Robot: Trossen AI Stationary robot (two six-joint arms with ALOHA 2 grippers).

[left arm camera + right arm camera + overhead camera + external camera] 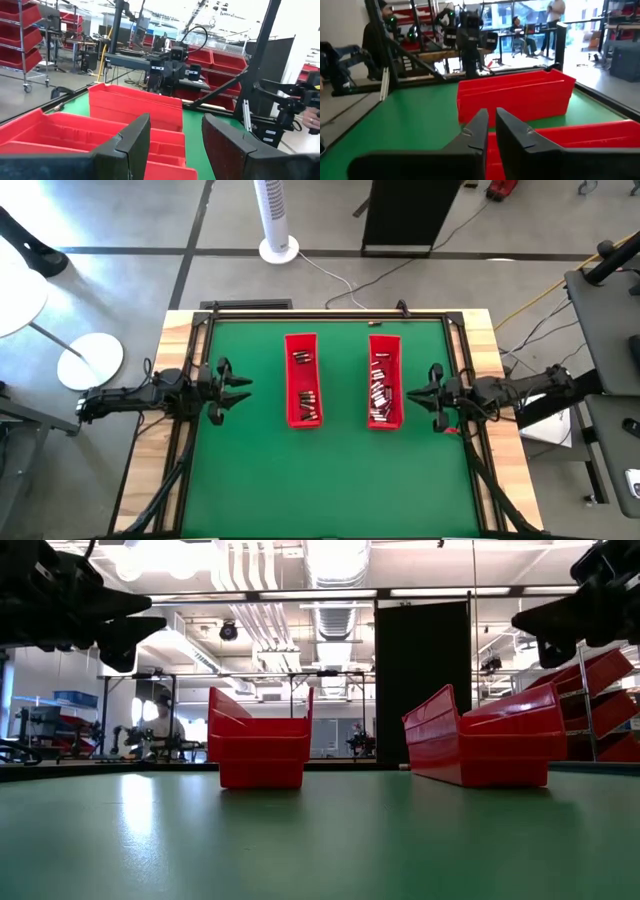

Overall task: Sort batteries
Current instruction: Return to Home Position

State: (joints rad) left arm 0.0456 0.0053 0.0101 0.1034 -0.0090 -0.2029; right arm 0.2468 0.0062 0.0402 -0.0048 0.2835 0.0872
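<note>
**Ana:** High view first. Where do the batteries (380, 392) lie?

**Ben:** In the two red trays standing side by side on the green surface (340, 480). The right red tray (385, 343) carries a dense heap that runs along most of its length. The left red tray (303, 377) has only a few, with one small cluster toward its far end and another toward its near end.

**Ana:** And the arms?

**Ben:** The left pincer (245, 390) hangs over the left side of the surface. It points at the left red tray but is well apart from it. The right pincer (408, 392) faces it from the other side, with its tips just beside the outer wall of the right red tray. The low view shows both arms raised clear of the surface.

**Ana:** How far open are they?

**Ben:** In the left wrist view the two dark fingers (132, 142) stand wide apart, with nothing between them. In the right wrist view the fingers (475, 132) are drawn almost together, with only a thin slit left, and they grip nothing.

**Ana:** Anything around the surface?

**Ben:** A white tower fan (272, 210) stands on the floor beyond the far edge. The right wrist view shows people (520, 30) seated in the room behind.
</note>
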